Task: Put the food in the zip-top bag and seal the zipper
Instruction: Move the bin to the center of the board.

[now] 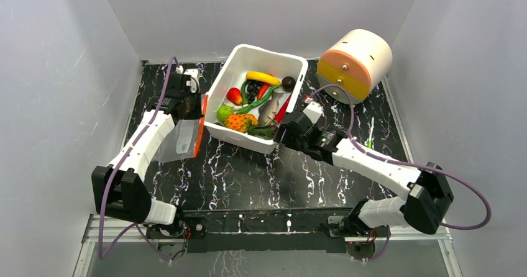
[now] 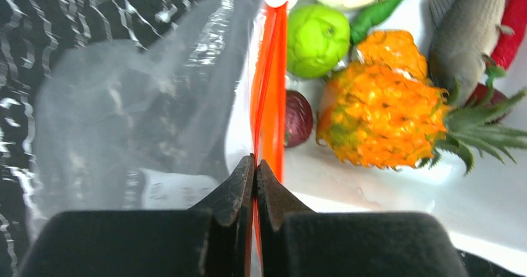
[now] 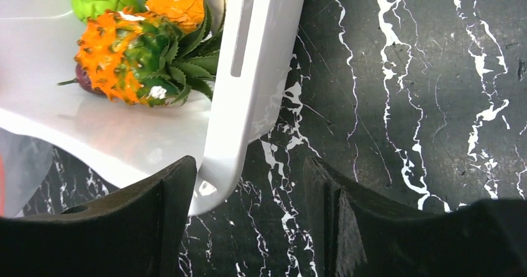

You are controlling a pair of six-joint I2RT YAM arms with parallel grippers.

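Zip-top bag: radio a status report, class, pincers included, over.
Left pincer shut on red-orange zipper strip of clear floppy plastic bag. Right pincer open at near corner of white rectangular plastic bin. Bright plastic toy food in bin, none seen in bag.

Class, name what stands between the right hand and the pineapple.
The wall of the white bin stands between the right hand and the pineapple, as the right wrist view shows.

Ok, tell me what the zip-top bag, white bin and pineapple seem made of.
The zip-top bag: thin clear plastic film, glossy, wrinkled, the table showing through; white bin: rigid plastic, smooth with soft sheen, moulded slot in its rim; pineapple: likely moulded plastic or rubber, glossy, bumpy painted skin.
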